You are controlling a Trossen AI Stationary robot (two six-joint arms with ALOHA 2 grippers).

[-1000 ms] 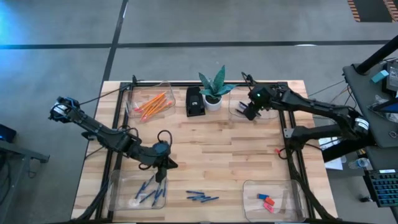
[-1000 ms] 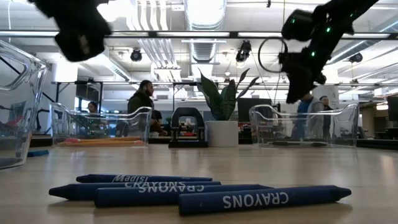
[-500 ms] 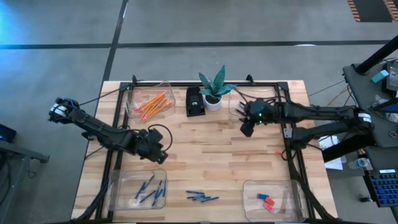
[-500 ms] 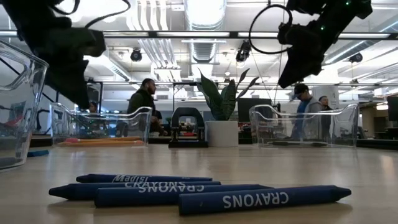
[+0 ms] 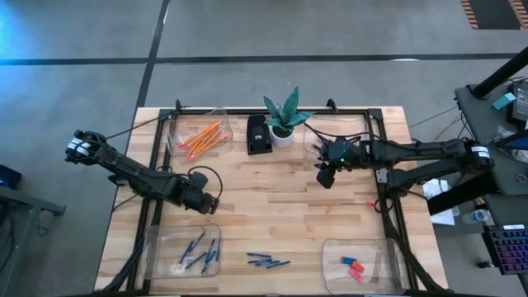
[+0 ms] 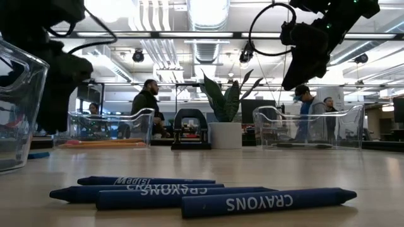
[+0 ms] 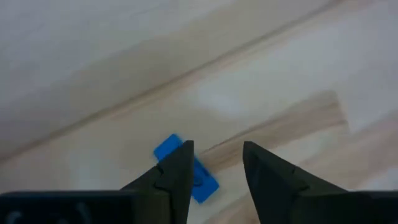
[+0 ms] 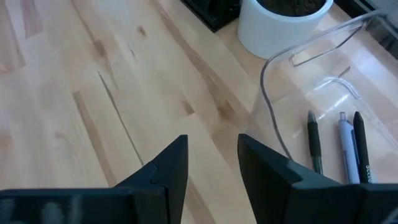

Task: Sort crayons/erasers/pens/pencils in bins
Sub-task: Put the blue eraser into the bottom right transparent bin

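Observation:
My left gripper [image 5: 208, 202] [image 7: 217, 149] hovers open above the table, just beyond the near left bin [image 5: 183, 252], which holds blue sticks. A light blue eraser [image 7: 171, 151] lies flat on the wood, partly hidden behind one finger. My right gripper [image 5: 326, 179] [image 8: 211, 140] hangs open over bare wood beside the far right bin [image 8: 292, 68], where pens [image 8: 339, 146] lie. Pencils [image 5: 200, 137] lie in the far left bin, erasers [image 5: 352, 266] in the near right bin. Several loose crayons [image 5: 268, 261] [image 6: 202, 192] lie near the front edge.
A potted plant [image 5: 283, 124] and a small black box [image 5: 259, 134] stand at the far middle. A small red piece [image 5: 369, 200] lies by the right frame rail. Bare wood lies at the table's middle. People stand in the room behind the table.
My left gripper has drawn back from above the near left bin toward the table's far edge. My right gripper has left the far right bin and gone toward the near edge, out over the wood.

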